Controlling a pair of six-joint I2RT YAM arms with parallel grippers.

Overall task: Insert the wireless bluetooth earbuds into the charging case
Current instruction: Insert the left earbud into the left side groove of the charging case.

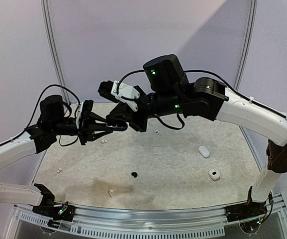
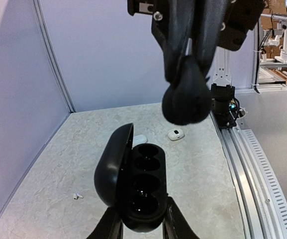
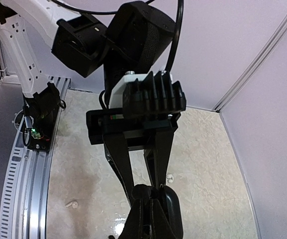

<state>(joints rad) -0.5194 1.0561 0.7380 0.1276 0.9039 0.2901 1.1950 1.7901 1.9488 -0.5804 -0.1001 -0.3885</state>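
My left gripper [image 2: 142,219] is shut on a black charging case [image 2: 144,186] and holds it up over the table [image 1: 173,164]. The lid [image 2: 112,169] stands open to the left and the dark wells show. My right gripper [image 2: 185,102] hangs just above the case with its fingers shut. I cannot make out anything between them. In the right wrist view the right gripper [image 3: 150,195] sits right beside the glossy lid [image 3: 172,211]. White earbuds [image 1: 103,141] [image 1: 59,170] [image 1: 111,192] and one black earbud [image 1: 134,175] lie on the table.
Two white oval cases [image 1: 204,151] [image 1: 214,174] lie at the right of the table. Another white earbud [image 1: 157,132] rests near the back. A metal rail [image 1: 148,219] runs along the near edge, and purple walls [image 1: 133,40] close in the back and sides.
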